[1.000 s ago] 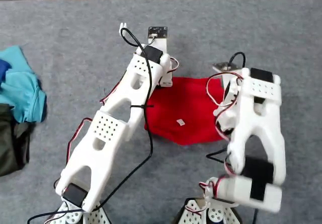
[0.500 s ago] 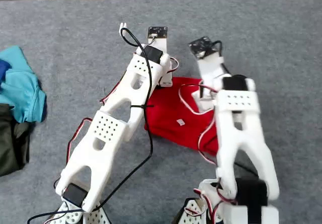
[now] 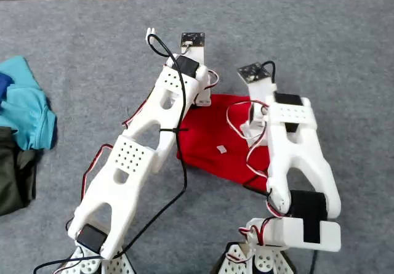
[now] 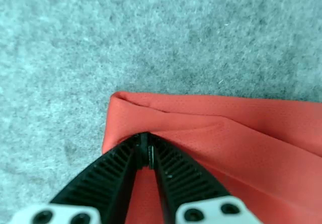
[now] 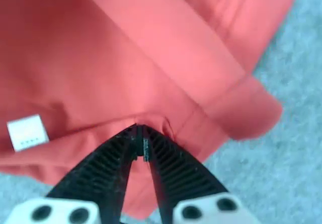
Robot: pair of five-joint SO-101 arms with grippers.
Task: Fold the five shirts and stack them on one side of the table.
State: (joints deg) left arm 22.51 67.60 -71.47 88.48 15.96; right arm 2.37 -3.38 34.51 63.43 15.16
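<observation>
A red shirt (image 3: 212, 129) lies partly folded at the middle of the grey table, with a small white tag (image 3: 221, 149) showing on it. My left gripper (image 4: 146, 156) is shut on the shirt's folded edge near its far left corner (image 3: 198, 100). Over the shirt's right part, my right gripper (image 5: 140, 144) is shut on a pinch of the red shirt (image 5: 166, 68), close to the white tag (image 5: 27, 132). In the high view the right arm's wrist (image 3: 257, 95) covers the shirt's right side.
A heap of other shirts lies at the table's left edge: a teal one (image 3: 28, 111) and a dark one (image 3: 15, 175) in front of it. Bare grey cloth (image 3: 345, 58) stretches to the right and at the back.
The right arm has swung from the shirt's right edge leftward and over the shirt, carrying red cloth with it. The left arm has kept still.
</observation>
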